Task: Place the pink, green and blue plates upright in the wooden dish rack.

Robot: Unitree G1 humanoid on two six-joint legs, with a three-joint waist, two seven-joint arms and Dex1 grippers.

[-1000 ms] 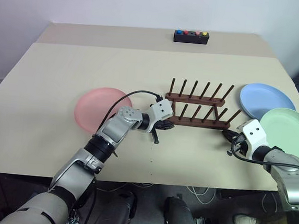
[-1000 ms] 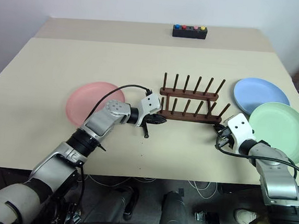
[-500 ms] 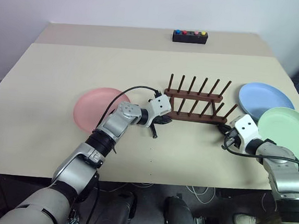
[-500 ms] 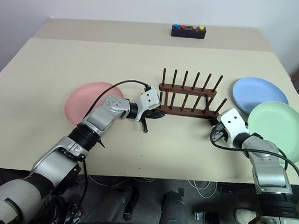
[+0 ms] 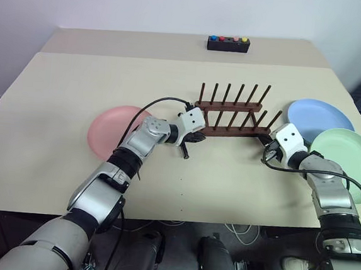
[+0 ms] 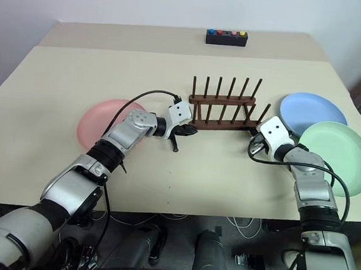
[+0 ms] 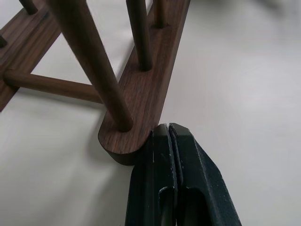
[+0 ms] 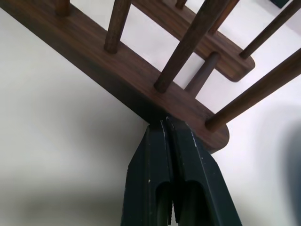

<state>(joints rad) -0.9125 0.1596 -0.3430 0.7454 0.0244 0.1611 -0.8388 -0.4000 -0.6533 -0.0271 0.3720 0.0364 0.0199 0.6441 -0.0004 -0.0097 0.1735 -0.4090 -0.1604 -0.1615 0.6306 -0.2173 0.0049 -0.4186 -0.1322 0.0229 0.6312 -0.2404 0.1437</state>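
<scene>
The wooden dish rack (image 5: 230, 114) stands mid-table with its pegs upright. My left gripper (image 5: 195, 137) is shut, and its tips press the rounded left end of the near rail (image 7: 136, 108). At the rail's right end (image 8: 141, 80), my right gripper (image 5: 266, 142) is also shut and its tips touch the near side. The pink plate (image 5: 110, 131) lies flat left of the rack, partly behind my left arm. On the right, the blue plate (image 5: 320, 115) and the green plate (image 5: 350, 161) lie flat, the green one overlapping the blue one's near edge.
A small black box with coloured buttons (image 5: 227, 44) sits near the table's far edge. A black cable (image 5: 161, 102) arcs above my left forearm. The beige table (image 5: 110, 72) stretches wide behind and to the left of the rack.
Both shut grippers have pushed forward, and the rack has slid away from me across the table. The plates have stayed where they were.
</scene>
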